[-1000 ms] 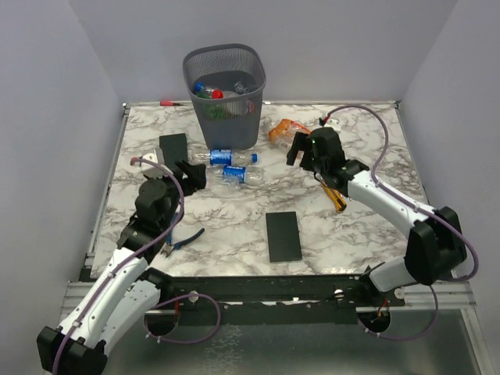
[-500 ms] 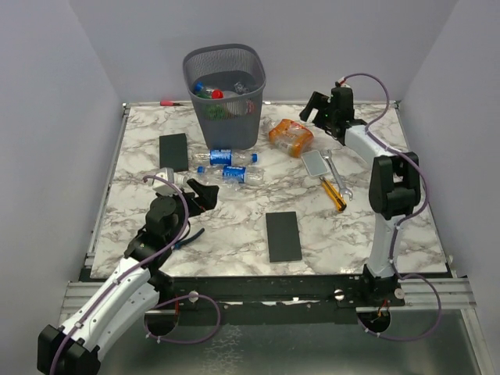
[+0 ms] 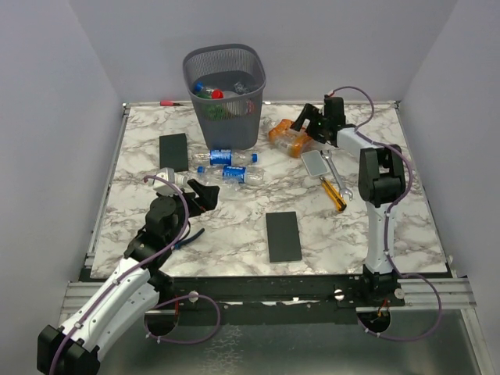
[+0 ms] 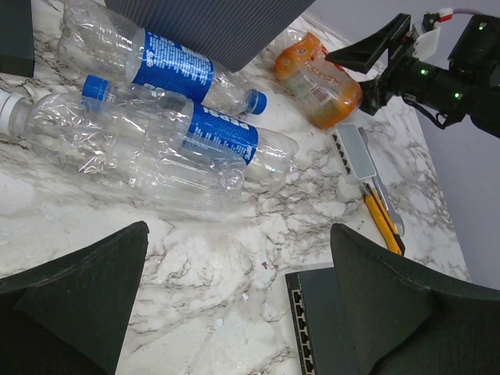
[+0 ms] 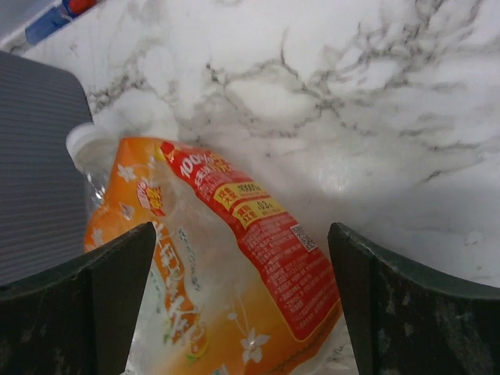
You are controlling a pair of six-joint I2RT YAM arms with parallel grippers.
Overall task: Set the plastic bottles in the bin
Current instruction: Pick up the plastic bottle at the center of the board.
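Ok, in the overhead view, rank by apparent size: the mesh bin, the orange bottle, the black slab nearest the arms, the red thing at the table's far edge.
1. mesh bin, by far the largest
2. black slab
3. orange bottle, somewhat smaller than the slab
4. red thing, clearly the smallest

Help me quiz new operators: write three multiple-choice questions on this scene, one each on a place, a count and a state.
1. The orange bottle lies: A on the table, right of the bin; B inside the bin; C on the floor.
2. Blue-labelled bottles on the table: A none; B two; C five.
3. The right gripper is: A shut on a bottle; B shut on nothing; C open.
Key: 1 A, it rests on the tabletop, outside the bin; 2 B, both lie before the bin; 3 C, its fingers stand wide apart.
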